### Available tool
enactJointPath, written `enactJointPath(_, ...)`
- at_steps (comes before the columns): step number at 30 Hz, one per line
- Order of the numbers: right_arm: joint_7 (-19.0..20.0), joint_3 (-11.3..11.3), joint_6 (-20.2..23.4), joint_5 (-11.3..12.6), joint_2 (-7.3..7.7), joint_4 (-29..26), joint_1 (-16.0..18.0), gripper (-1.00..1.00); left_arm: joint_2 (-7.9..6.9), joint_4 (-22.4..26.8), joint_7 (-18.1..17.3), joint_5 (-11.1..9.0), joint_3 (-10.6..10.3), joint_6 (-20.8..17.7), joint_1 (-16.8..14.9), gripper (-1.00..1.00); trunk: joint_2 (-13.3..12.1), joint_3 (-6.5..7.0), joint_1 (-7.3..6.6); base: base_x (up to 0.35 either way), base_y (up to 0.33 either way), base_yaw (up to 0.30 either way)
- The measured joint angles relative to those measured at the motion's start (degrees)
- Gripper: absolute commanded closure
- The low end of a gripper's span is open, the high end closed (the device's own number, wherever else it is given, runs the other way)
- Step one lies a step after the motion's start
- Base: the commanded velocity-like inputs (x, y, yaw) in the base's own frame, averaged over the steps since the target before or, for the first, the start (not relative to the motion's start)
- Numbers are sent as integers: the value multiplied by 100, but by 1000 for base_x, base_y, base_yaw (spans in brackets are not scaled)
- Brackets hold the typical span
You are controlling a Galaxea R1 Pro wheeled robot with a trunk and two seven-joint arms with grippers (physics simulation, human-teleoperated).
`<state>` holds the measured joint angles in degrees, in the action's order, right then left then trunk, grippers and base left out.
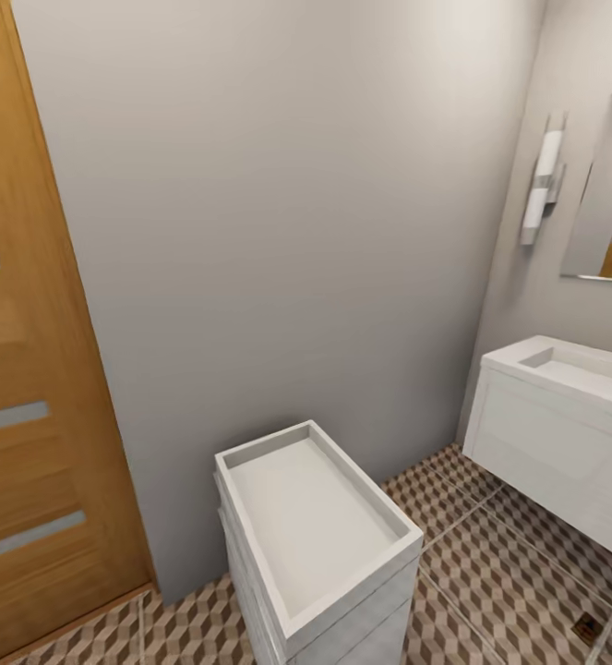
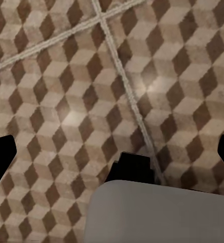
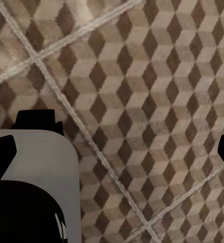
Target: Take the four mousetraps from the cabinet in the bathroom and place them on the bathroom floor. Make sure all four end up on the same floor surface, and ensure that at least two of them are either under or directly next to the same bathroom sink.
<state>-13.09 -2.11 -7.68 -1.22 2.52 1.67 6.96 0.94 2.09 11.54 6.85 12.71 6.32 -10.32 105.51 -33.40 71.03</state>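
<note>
Both end effectors, left and right, hang wide and empty over the bathroom floor, seemingly carried in transit, the bathroom sink ahead and what looks like a mousetrap on the floor near it.

Grey walls, a wooden door, a mirror, perhaps a wall lamp, and a white open-topped unit.

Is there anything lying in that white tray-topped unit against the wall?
No, in the head view the recessed top of the white unit is bare, with no object resting in it.
</note>
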Motion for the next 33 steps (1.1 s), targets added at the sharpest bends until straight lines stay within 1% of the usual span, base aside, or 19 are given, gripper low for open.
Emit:
enactJointPath(13,-6,-2,-4,-3,3,0,0,-100,0,0,-2,-7,0,2,0,-100,0,0,0,0,0,69)
enactJointPath(19,-8,-5,-4,-5,-6,0,0,-100,51,7,-6,-29,53,22,-1,-100,0,0,0,0,0,227)
enactJointPath(27,-3,-12,-3,-9,-13,0,0,-100,221,-25,-9,-50,71,34,-1,-100,0,0,0,0,0,267)
enactJointPath(33,0,-14,-5,-40,-16,0,0,-100,257,-68,-8,-95,87,27,0,-100,0,0,0,0,0,273)
